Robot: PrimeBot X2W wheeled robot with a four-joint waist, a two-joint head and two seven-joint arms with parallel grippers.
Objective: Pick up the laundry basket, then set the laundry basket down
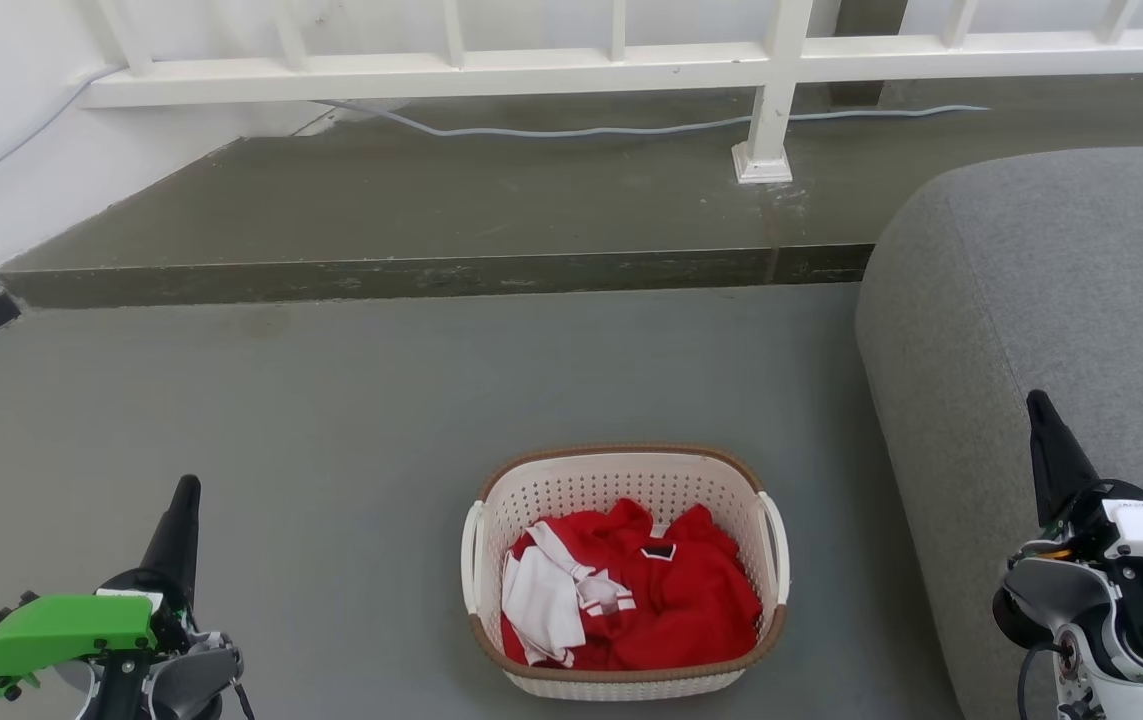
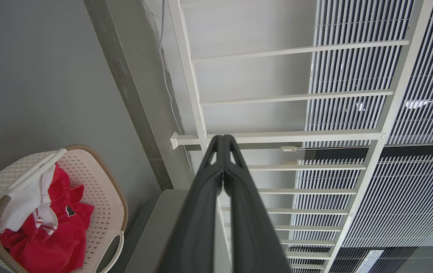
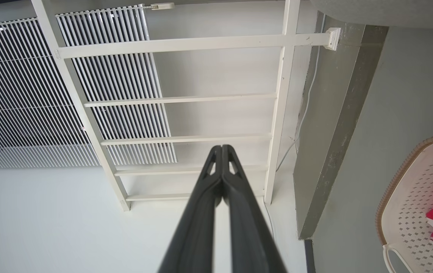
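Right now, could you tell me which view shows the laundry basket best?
The head view: the whole laundry basket, both handles and the red clothing inside. The left wrist view shows most of it, cropped; the right wrist view, one end.

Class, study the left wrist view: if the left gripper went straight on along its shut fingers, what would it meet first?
Probably the white railing: the tips of the left gripper line up with one of its bars, though depth is unclear. The laundry basket lies well off that line.
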